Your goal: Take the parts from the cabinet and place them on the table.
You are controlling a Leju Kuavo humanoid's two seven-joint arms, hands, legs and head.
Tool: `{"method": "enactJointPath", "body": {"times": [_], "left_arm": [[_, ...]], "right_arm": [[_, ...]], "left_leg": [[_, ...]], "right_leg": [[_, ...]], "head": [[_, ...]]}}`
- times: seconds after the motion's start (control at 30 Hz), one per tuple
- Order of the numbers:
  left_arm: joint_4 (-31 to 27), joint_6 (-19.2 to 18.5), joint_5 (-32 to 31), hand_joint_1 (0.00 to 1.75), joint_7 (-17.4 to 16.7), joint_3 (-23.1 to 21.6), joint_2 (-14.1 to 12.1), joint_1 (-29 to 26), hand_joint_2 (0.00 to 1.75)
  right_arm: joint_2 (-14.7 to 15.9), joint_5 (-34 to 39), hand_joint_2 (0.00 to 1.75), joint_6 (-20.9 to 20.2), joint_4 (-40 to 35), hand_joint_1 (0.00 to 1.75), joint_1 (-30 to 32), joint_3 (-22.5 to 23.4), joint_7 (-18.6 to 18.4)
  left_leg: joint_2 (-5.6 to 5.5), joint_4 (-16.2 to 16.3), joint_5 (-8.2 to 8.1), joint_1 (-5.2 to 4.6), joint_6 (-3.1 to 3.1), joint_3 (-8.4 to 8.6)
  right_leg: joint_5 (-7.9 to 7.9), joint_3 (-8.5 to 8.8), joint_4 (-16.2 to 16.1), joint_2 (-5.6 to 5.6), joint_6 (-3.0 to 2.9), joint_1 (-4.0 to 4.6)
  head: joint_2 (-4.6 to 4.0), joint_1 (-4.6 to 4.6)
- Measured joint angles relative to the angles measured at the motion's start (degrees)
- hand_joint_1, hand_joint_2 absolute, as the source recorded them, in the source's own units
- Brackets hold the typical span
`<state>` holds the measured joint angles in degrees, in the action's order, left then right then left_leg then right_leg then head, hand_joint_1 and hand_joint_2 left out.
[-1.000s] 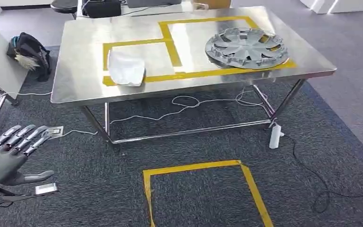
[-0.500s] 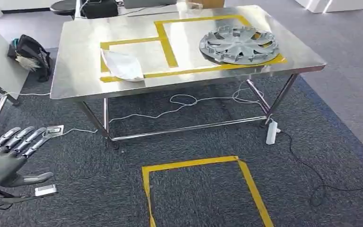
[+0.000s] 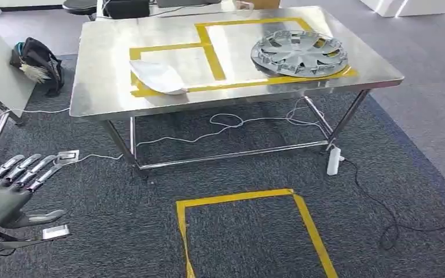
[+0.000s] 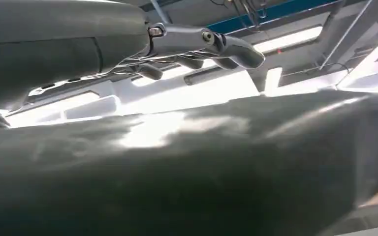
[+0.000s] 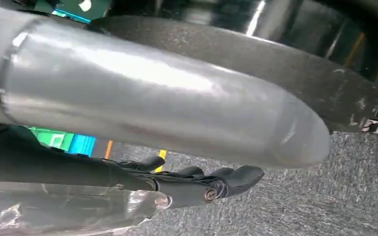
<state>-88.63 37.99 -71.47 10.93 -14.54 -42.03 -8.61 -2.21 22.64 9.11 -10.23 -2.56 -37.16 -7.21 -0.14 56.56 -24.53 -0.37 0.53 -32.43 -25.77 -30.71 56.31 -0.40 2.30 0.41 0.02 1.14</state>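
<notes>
Parts already on the bench (image 3: 92, 87) — hubcap (image 3: 299, 53) and white piece (image 3: 157, 77); left hand (image 3: 8, 194) empty, fingers spread — right hand's (image 5: 197, 184) grip unclear.

Steel table (image 3: 92, 98) with yellow tape (image 3: 214, 58), hubcap (image 3: 299, 53), white bag (image 3: 157, 76).

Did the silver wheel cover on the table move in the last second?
No. The silver plastic wheel cover keeps its spot over the yellow tape rectangle; only the camera shifted.
</notes>
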Motion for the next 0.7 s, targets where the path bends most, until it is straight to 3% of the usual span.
{"method": "enactJointPath", "body": {"times": [0.07, 0.1, 0.13, 0.2, 0.23, 0.27, 0.3, 0.33, 0.37, 0.4, 0.43, 0.47, 0.53, 0.57, 0.6, 0.63, 0.7], "left_arm": [[0.0, 0.0, 0.0, 0.0, 0.0, 0.0, 0.0, 0.0, 0.0], [0.0, 0.0, 0.1, 0.0, 0.0, 0.0, 0.0, 0.2, 0.0], [0.0, 0.0, 0.2, 0.0, 0.0, 0.1, 0.0, 0.3, 0.0], [0.0, 0.0, 0.2, 0.0, 0.0, 0.1, 0.0, 0.3, 0.0], [0.0, 0.1, 0.2, 0.0, 0.0, 0.0, 0.1, 0.3, 0.0], [0.0, 0.0, 0.2, 0.0, 0.0, 0.0, 0.2, 0.3, 0.0], [0.1, 0.0, 0.2, 0.0, 0.0, 0.0, 0.3, 0.3, 0.0], [0.1, 0.0, 0.2, 0.0, 0.0, 0.0, 0.4, 0.4, 0.0], [0.1, 0.0, 0.2, 0.0, 0.0, 0.0, 0.5, 0.4, 0.0], [0.1, 0.0, 0.2, 0.0, 0.0, 0.0, 0.4, 0.4, 0.0], [0.1, 0.1, 0.2, 0.0, 0.0, 0.1, 0.3, 0.4, 0.0], [0.2, 0.1, 0.2, 0.0, 0.1, 0.1, 0.3, 0.5, 0.0], [0.2, 0.2, 0.2, 0.0, 0.2, 0.2, 0.2, 0.7, 0.0], [0.2, 0.2, 0.2, 0.0, 0.2, 0.2, 0.2, 0.6, 0.0], [0.2, 0.2, 0.2, 0.0, 0.2, 0.2, 0.2, 0.6, 0.0], [0.3, 0.2, 0.2, 0.0, 0.2, 0.2, 0.2, 0.6, 0.0], [0.3, 0.2, 0.2, 0.0, 0.2, 0.2, 0.2, 0.7, 0.0]], "right_arm": [[0.0, 0.0, 0.0, 0.0, 0.0, 0.0, 0.0, 0.0, 0.0], [0.0, 0.0, 0.0, 0.0, 0.0, 0.0, 0.0, 0.0, 0.0], [0.0, 0.0, 0.0, 0.0, 0.0, 0.0, 0.0, 0.0, 0.0], [0.0, 0.1, 0.0, 0.0, 0.0, 0.0, 0.0, 0.0, 0.0], [0.0, 0.1, 0.0, 0.0, 0.0, 0.0, 0.0, 0.0, 0.0], [0.0, 0.1, 0.0, 0.0, 0.0, 0.0, 0.0, 0.0, 0.0], [0.0, 0.1, 0.0, 0.0, 0.0, 0.0, -0.1, 0.0, 0.0], [0.0, 0.1, 0.0, 0.0, 0.0, 0.0, -0.1, 0.0, 0.0], [0.0, 0.1, 0.0, 0.0, 0.0, 0.0, -0.2, 0.0, 0.0], [0.0, 0.1, 0.0, 0.0, 0.0, 0.0, -0.3, 0.0, 0.0], [-0.1, 0.1, 0.0, 0.0, -0.1, 0.0, -0.4, 0.0, 0.0], [-0.1, 0.1, 0.0, 0.0, -0.1, 0.0, -0.3, 0.0, 0.0], [-0.1, 0.1, 0.0, 0.0, -0.1, 0.0, -0.3, 0.0, 0.0], [-0.1, 0.1, 0.0, 0.0, -0.1, 0.0, -0.3, 0.0, 0.0], [-0.1, 0.1, 0.0, 0.0, 0.0, 0.0, -0.3, 0.0, 0.0], [-0.1, 0.1, 0.0, 0.0, -0.1, 0.0, -0.3, 0.0, 0.0], [-0.1, 0.1, 0.0, 0.0, 0.0, 0.0, -0.3, 0.0, 0.0]], "left_leg": [[0.08, -0.4, 0.72, 0.4, 0.53, -0.04], [0.23, -0.7, 1.08, 0.73, 0.69, -0.09], [0.25, -0.7, 1.27, 0.9, 0.91, -0.38], [0.25, -0.7, 1.78, 0.98, 0.89, -1.17], [0.24, -0.7, 2.12, 1.02, 0.73, -1.7], [0.24, -0.7, 2.46, 1.11, 0.56, -2.14], [0.23, -0.7, 2.84, 1.26, 0.3, -2.59], [0.21, -0.6, 3.2, 1.44, -0.04, -2.99], [0.16, -0.6, 3.61, 1.74, -0.45, -3.42], [0.08, -0.5, 4.0, 1.94, -0.94, -3.76], [0.0, -0.4, 4.41, 1.83, -1.45, -4.1], [-0.02, -0.6, 4.9, 1.84, -1.94, -4.06], [-0.1, -0.7, 5.88, 1.99, -2.66, -4.06], [-0.12, -1.0, 6.36, 2.11, -3.16, -4.08], [-0.06, -0.7, 5.69, 2.35, -3.41, -4.39], [0.07, 0.9, 2.32, 2.33, -3.42, -5.14], [0.05, 9.2, -4.57, 2.08, -3.59, -7.59]], "right_leg": [[0.38, -0.05, 0.1, 0.04, 0.44, 0.16], [-0.79, -0.79, 0.8, 0.31, 0.63, 0.19], [-3.29, -1.65, 3.2, 0.34, 0.94, 0.14], [-8.61, -4.96, 12.3, 0.34, 1.33, -0.24], [-10.45, -6.47, 16.5, 0.34, 1.49, -0.39], [-10.78, -6.84, 18.2, 0.34, 1.62, -0.49], [-9.76, -5.69, 17.0, 0.33, 1.7, -0.58], [-7.86, -3.51, 13.6, 0.33, 1.76, -0.66], [-5.38, 0.03, 7.8, 0.33, 1.91, -0.85], [-3.89, 3.37, 2.5, 0.33, 2.2, -1.14], [-5.29, 4.81, -0.7, 0.63, 2.39, -1.06], [-3.66, 4.61, 0.5, 1.36, 1.14, -0.71], [-3.86, 3.26, 1.0, 1.4, 0.46, -0.48], [-3.55, 2.85, 1.0, 1.36, -0.27, -0.42], [-2.79, 2.36, 0.9, 1.03, -1.21, -0.65], [-2.19, 1.6, 0.9, 0.91, -1.74, -0.55], [-1.17, 0.52, 0.9, 0.86, -2.32, -0.37]], "head": [[0.0, 0.02], [0.0, 0.02], [0.0, -0.37], [0.0, -0.33], [0.0, -0.42], [0.0, -0.35], [0.0, -0.37], [0.0, -0.35], [0.0, -0.37], [0.0, -0.39], [0.0, -0.48], [0.0, -0.2], [0.0, -0.06], [0.0, -0.11], [0.0, -0.07], [0.0, 0.11], [0.0, 0.2]]}}
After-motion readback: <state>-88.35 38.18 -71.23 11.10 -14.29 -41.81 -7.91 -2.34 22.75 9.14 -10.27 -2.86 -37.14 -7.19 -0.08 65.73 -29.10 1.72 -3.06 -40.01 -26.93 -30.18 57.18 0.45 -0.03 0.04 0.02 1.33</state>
